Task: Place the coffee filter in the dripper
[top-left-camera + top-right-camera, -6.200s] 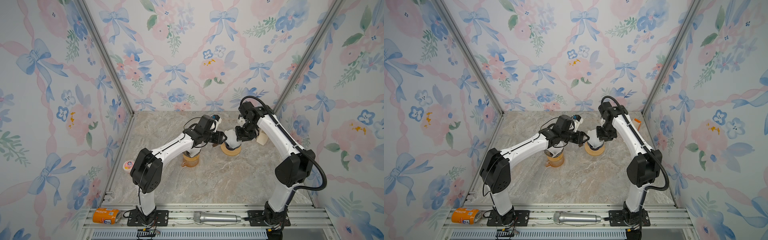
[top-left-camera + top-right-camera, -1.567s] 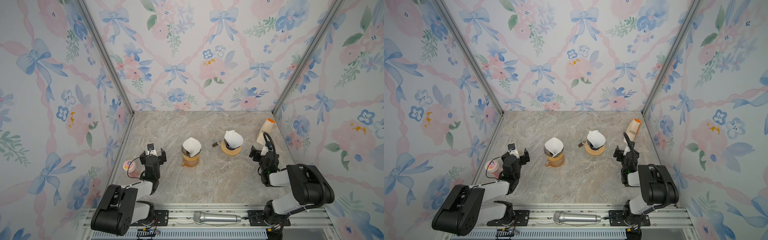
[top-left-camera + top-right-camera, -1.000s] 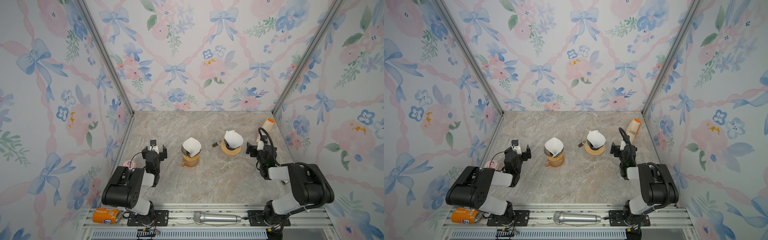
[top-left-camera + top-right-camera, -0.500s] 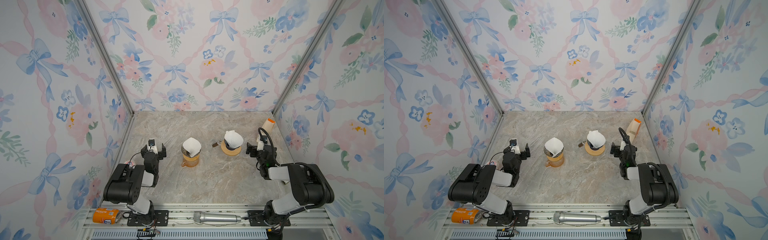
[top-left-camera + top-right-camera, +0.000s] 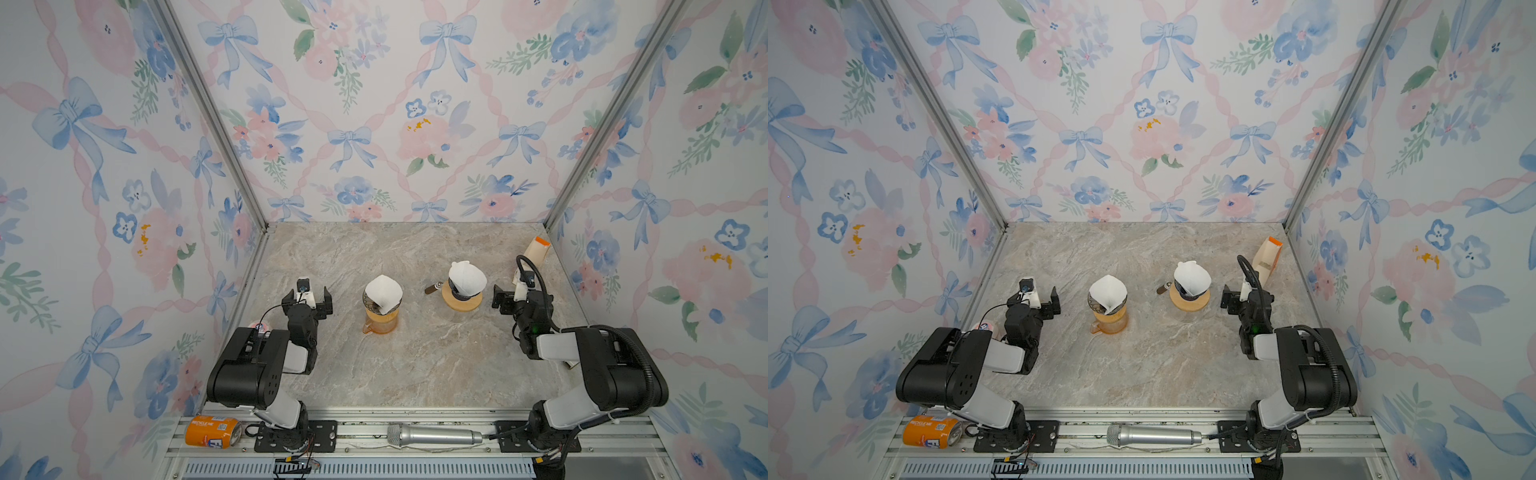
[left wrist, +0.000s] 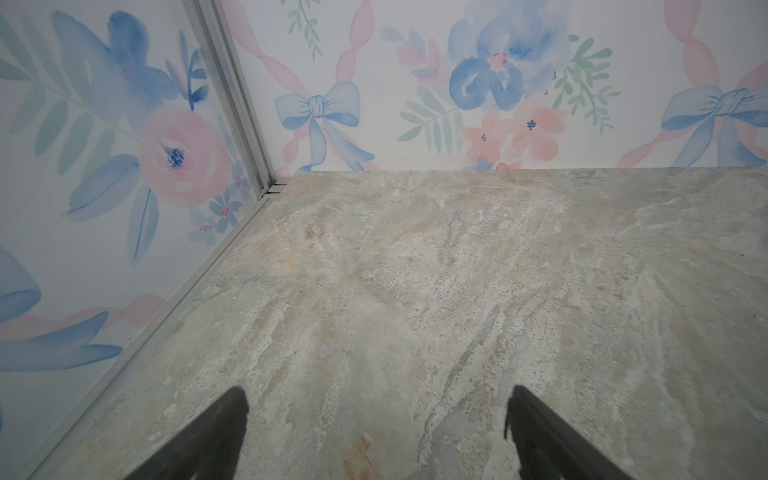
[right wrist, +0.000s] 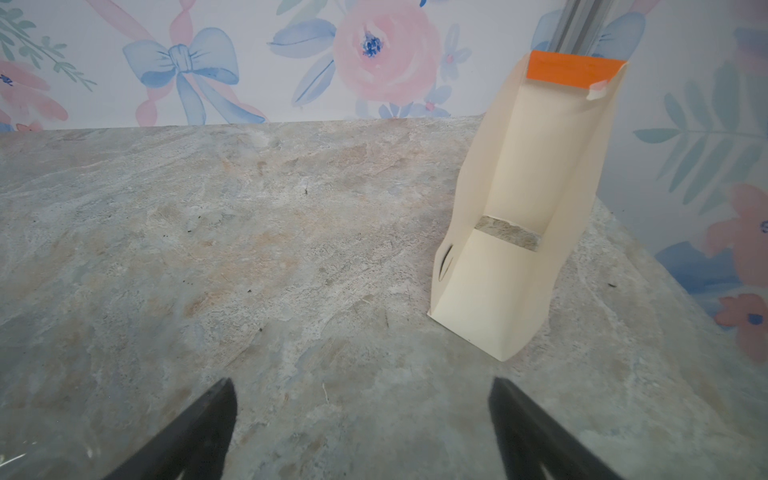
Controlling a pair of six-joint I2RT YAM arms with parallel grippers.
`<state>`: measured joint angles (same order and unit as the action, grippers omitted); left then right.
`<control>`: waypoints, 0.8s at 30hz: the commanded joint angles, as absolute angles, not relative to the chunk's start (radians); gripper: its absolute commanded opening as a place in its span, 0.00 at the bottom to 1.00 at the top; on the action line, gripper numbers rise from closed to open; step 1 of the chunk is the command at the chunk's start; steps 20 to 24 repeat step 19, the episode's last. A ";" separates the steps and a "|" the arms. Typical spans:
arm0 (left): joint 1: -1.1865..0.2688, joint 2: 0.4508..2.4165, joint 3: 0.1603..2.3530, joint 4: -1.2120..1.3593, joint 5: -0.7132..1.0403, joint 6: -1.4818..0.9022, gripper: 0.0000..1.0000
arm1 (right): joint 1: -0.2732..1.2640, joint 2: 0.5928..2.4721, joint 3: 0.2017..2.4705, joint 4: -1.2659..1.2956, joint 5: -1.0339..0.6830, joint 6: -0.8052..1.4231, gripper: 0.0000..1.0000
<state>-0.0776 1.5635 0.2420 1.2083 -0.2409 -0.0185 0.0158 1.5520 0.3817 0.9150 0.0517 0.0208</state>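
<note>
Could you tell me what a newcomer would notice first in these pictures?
The floral wallpaper with blue bows on every wall strikes first. In the middle stand two white paper cones: one filter in the amber vessel, a second filter in the dripper with the wooden base. The left gripper and right gripper flank them, jaws open and empty.

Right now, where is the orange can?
In both top views the orange can lies on its side on the front metal rail, at the left, beside the left arm's base.
</note>
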 commanded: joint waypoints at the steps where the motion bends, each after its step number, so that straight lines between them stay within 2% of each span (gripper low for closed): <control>1: -0.072 1.570 0.233 1.233 -0.227 -0.023 0.98 | 0.023 1.548 0.393 0.906 0.043 0.012 0.97; 24: -0.067 1.571 0.234 1.232 -0.215 -0.025 0.98 | 0.022 1.547 0.393 0.906 0.044 0.012 0.96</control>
